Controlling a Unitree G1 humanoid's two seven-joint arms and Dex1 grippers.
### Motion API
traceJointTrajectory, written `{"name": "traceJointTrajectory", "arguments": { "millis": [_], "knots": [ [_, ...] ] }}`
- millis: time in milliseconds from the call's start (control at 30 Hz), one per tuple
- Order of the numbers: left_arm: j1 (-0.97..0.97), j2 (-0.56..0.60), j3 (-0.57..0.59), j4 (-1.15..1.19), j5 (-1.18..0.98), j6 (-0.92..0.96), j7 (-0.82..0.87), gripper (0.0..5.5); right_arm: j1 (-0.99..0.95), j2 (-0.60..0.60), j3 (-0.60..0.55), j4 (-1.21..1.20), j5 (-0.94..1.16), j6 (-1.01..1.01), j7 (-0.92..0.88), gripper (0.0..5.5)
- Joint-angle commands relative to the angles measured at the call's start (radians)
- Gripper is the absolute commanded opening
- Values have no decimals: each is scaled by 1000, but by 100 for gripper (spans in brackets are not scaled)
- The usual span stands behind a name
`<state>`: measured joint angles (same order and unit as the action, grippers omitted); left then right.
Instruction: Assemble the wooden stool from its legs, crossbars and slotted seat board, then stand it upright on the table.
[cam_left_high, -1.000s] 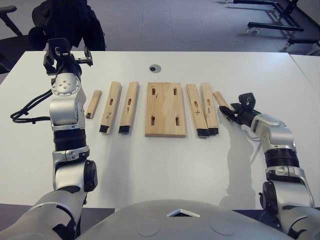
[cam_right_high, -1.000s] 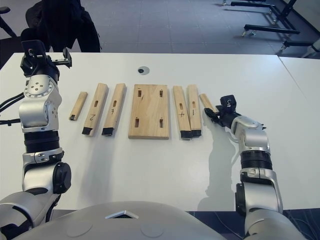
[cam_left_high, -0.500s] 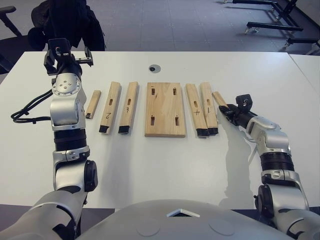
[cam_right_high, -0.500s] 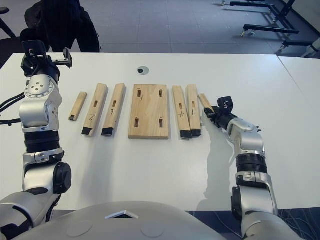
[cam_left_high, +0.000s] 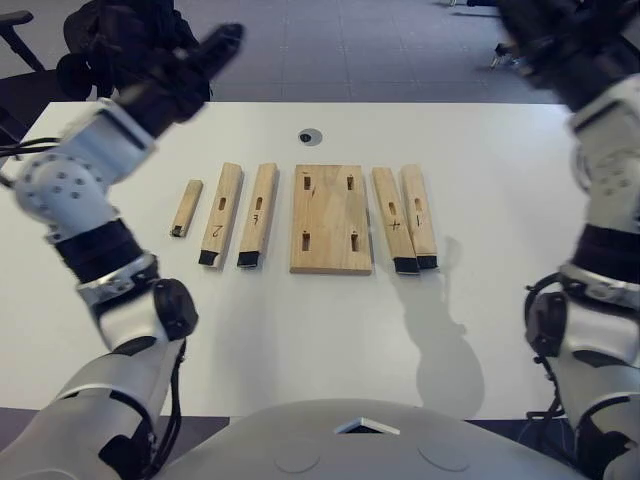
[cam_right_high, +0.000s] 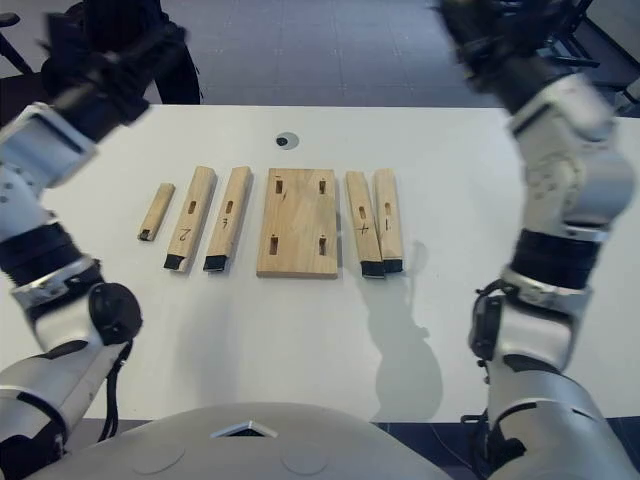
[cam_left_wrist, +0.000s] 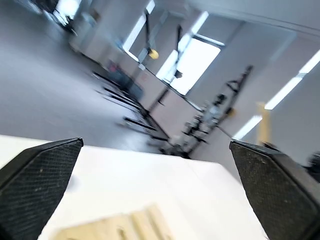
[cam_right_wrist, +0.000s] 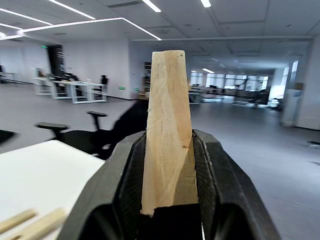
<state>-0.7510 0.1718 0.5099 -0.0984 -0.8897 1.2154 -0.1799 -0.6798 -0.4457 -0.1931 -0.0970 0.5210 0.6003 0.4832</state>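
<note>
Your right gripper (cam_right_wrist: 170, 137) is clamped on a short pale wooden crossbar (cam_right_wrist: 169, 100), whose long axis runs straight out past the fingertips. The head views blur that raised gripper; the wrist view gives you the grip. Your left gripper (cam_left_wrist: 156, 145), raised at the far left, stands wide apart. On the white table (cam_left_high: 300, 330), the slotted rectangular wooden seat board (cam_left_high: 331, 218), four wooden legs (cam_left_high: 222, 213) and a second short crossbar (cam_left_high: 186, 207) lie parallel, long axes pointing away from you. There is bare tabletop along the near edge.
</note>
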Motion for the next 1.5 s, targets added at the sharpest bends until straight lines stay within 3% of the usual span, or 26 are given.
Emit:
{"name": "traceJointTrajectory", "arguments": {
  "millis": [33,200,467,800,1367,1500],
  "knots": [
    [-5,-109,-24,-69,-83,34,97,540,71,107,136,-115,-15,28,-46,128],
    [-33,-209,105,7,-330,8,308,540,216,164,227,-159,-62,-9,-63,128],
    [41,-257,-2,-18,-521,-35,470,540,214,246,270,-182,-59,-19,-73,128],
    [102,-154,-86,27,-579,-101,479,540,205,243,209,-240,14,39,-75,128],
    [103,-87,-192,20,-693,-200,508,540,265,245,299,-247,-30,26,-70,128],
    [108,-70,-206,20,-704,-216,504,481,277,250,299,-253,-32,29,-72,128]
  ]
}}
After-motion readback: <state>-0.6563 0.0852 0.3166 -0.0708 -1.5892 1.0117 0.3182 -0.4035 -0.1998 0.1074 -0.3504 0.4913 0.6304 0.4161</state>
